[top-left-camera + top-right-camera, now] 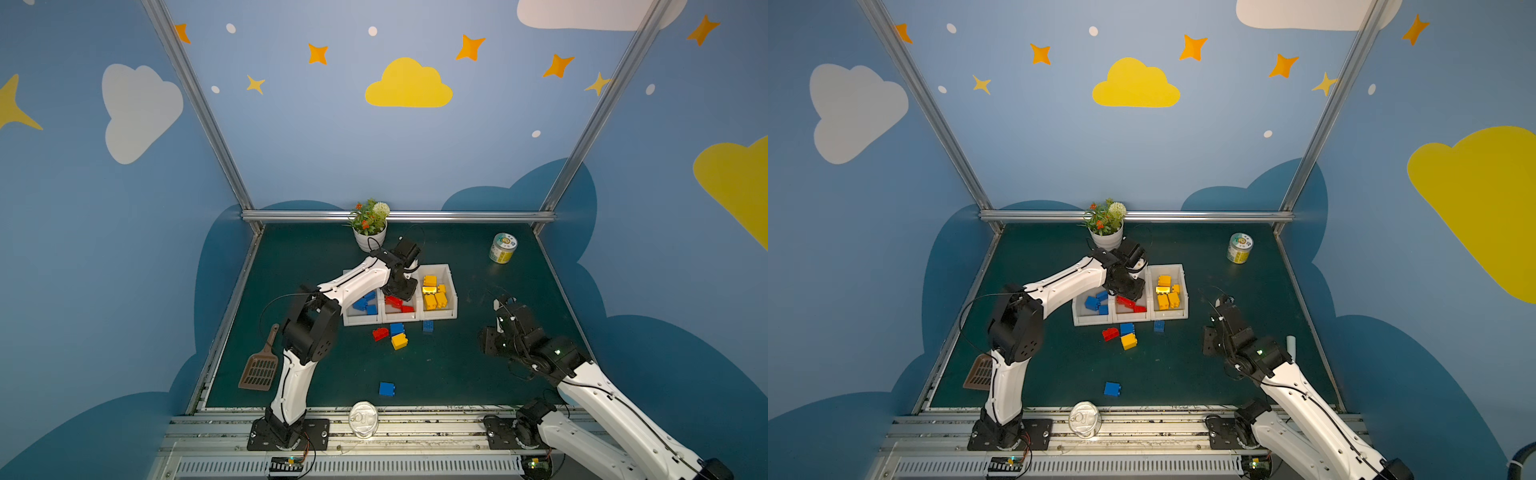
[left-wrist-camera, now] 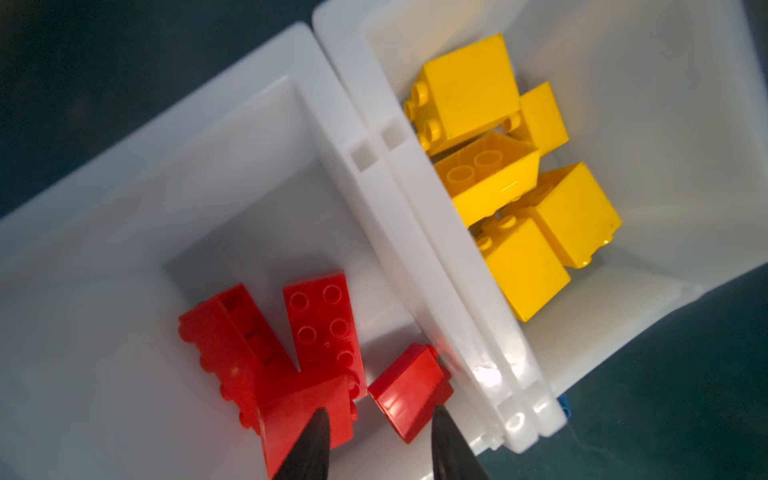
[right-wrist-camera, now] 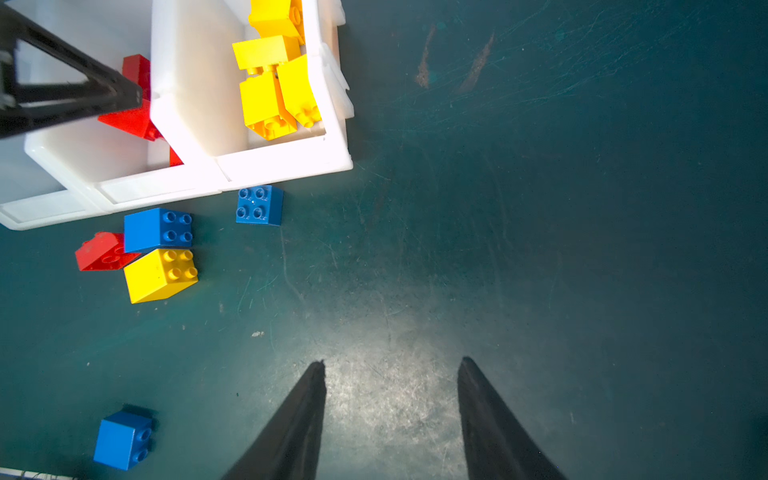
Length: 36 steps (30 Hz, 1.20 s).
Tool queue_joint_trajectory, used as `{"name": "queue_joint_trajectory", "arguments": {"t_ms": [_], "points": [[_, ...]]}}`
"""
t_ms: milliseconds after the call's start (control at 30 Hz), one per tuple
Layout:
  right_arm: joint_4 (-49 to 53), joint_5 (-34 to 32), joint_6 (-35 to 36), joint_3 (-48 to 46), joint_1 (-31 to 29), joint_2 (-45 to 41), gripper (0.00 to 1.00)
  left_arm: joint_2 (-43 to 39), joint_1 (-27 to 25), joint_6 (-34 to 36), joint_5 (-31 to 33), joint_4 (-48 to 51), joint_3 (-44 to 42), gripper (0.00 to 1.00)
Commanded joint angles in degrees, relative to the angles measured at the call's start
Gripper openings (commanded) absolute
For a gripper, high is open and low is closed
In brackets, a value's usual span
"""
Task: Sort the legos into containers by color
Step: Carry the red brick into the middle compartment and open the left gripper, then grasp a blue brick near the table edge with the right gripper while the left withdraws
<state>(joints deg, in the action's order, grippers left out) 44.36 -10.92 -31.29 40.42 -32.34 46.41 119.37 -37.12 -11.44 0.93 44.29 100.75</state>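
a white ribbed pot (image 1: pixel 369 237) with green leaves and orange flowers stands at the upper middle of the dark green table (image 1: pixel 457 365). a yellow-green can (image 1: pixel 503 248) stands at the upper right. a brown slotted scoop (image 1: pixel 259 368) lies at the lower left. a clear round container (image 1: pixel 363 419) sits at the bottom edge.

Enclosure: blue walls (image 1: pixel 311 158) with painted yellow cloud (image 1: pixel 409 85), white cloud (image 1: pixel 139 110), orange stars (image 1: pixel 470 47), pale dots (image 1: pixel 372 31). Aluminium posts (image 1: pixel 198 104) at back corners, joined by rail (image 1: pixel 457 216). Floor: dark green mat (image 1: pixel 457 365), scuffed, bright glare patch (image 3: pixel 390 374) in right wrist view.
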Motion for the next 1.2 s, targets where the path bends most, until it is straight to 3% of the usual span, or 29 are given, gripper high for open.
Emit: {"name": "queue_joint_trajectory", "arguments": {"t_ms": [0,300,633,900,1167], "points": [[0.6,-0.4,-0.4,2.5,0.3,0.4,0.52,0.3,0.3,0.8,-1.2,0.5,1.6,0.45],[-1.0,1.5,0.2,2.8,0.3,2.0,0.52,-2.9,1.0,0.2,-1.4,-0.6,-0.7,0.47],[-3.8,12.0,0.4,7.2,-0.8,13.4,0.52,-17.5,4.2,-2.0,-1.1,-4.5,-12.4,0.48],[-7.8,11.3,-0.3,14.0,-12.3,27.5,0.53,-36.3,10.2,-5.4,0.1,-7.0,-28.9,0.49],[1.4,13.7,-3.5,28.5,-23.1,46.4,0.56,-53.0,15.5,-9.7,1.8,-9.3,-43.3,0.5]]}}
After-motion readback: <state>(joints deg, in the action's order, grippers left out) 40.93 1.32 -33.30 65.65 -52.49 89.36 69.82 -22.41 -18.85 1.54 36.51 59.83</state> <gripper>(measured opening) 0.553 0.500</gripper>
